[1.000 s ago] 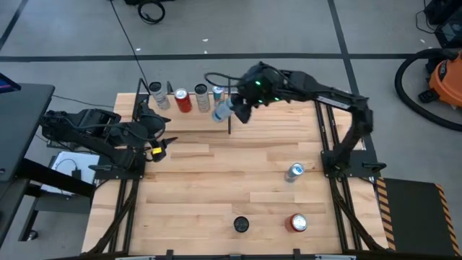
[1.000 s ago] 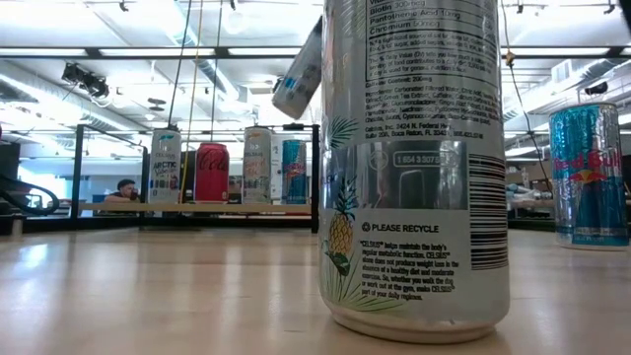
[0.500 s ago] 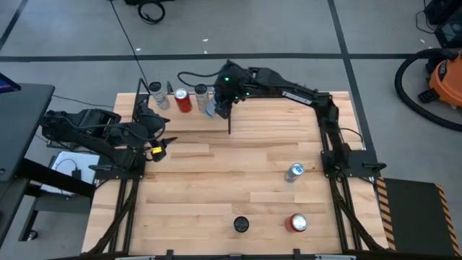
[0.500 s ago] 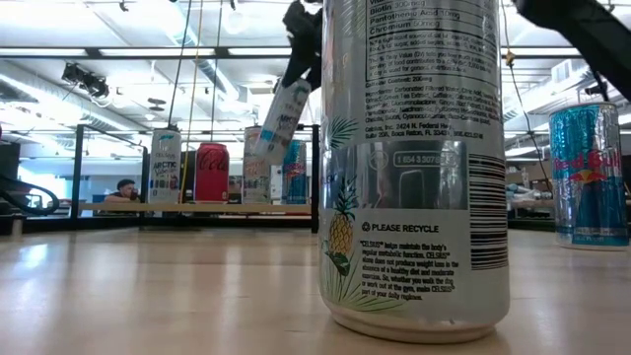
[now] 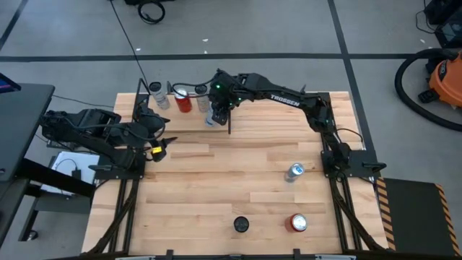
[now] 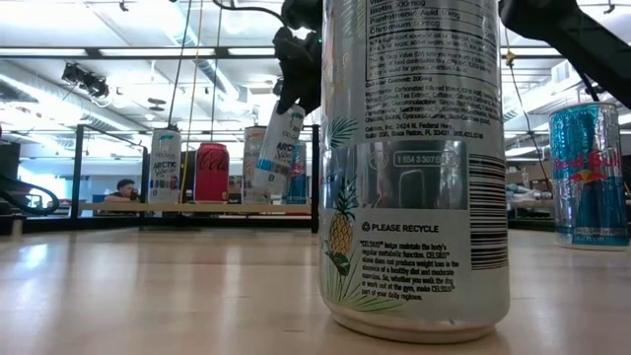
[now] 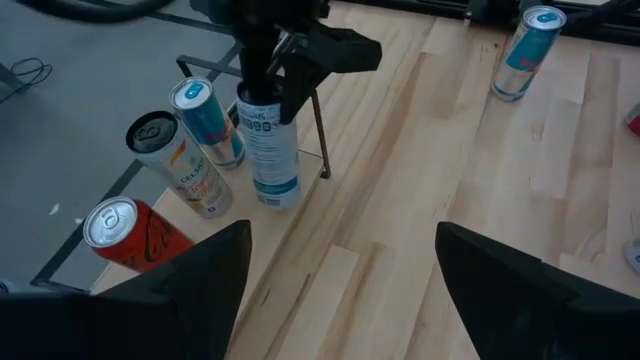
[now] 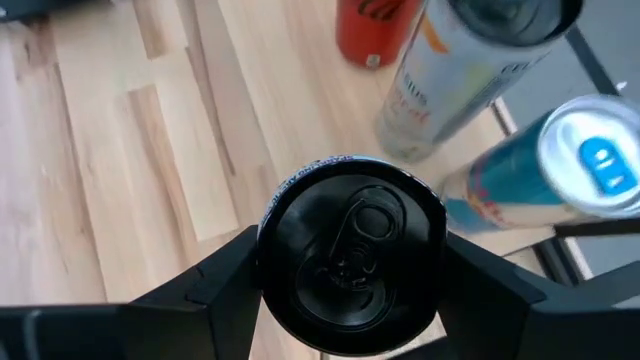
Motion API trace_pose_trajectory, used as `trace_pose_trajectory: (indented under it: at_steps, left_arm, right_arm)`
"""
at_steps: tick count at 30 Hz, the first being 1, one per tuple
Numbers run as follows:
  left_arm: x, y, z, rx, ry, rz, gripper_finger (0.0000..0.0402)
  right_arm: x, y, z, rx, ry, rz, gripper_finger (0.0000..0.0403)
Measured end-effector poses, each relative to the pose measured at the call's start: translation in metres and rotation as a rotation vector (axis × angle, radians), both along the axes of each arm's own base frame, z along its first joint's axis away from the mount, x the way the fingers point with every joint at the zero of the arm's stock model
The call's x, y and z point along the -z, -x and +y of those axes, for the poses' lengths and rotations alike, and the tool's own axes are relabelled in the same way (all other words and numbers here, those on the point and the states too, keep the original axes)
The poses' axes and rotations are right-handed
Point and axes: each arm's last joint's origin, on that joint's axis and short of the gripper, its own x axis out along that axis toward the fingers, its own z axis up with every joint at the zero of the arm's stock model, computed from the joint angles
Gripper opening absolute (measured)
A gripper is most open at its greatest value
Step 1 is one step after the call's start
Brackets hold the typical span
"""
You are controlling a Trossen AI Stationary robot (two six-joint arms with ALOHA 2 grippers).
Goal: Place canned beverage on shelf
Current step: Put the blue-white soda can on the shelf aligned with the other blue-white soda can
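My right gripper (image 5: 219,101) reaches over the shelf (image 5: 170,121) at the table's far left and is shut on a white-and-blue can (image 6: 276,148) with a black top (image 8: 352,255). The can is tilted, its bottom just above or on the pale shelf board (image 6: 197,208); I cannot tell which. A white can (image 6: 165,166), a red can (image 6: 211,172), a silver can (image 7: 180,165) and a blue can (image 7: 205,120) stand upright on the board. My left gripper (image 7: 340,300) waits open and empty at the table's left edge (image 5: 162,144). My right gripper pinches the can's side wall just below its top rim (image 8: 268,262) between its two fingers (image 8: 225,280). The fingers come from above, pointing down. The can hangs below them, tilted, its upper end (image 6: 288,113) leaning toward the gripper.
A black shelf upright (image 7: 320,135) stands right beside the held can. On the table's right stand a blue can (image 5: 294,171) and a red can (image 5: 297,222), and at its near middle a tall silver can (image 5: 241,224), which fills the low view (image 6: 414,168).
My right gripper has gone toward the table's left edge and down over the shelf, still shut on the can. The can has come down from high above the board to just at it, and has turned from strongly slanted to nearer upright.
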Motion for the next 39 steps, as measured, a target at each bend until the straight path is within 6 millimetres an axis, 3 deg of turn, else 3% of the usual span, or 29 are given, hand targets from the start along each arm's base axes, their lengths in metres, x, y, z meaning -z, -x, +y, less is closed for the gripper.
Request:
trace_pose_trajectory:
  at_steps: [9,39]
  left_arm:
    - [0.000,0.000,0.000,0.003,-0.003,0.001,0.0318]
    - [0.000,0.000,0.000,0.004,-0.005,0.000,0.0318]
  right_arm:
    - [0.014,-0.005,-0.005,0.004,0.007,0.040,0.0250]
    - [0.014,-0.001,-0.021,0.021,0.020,0.032,0.0284]
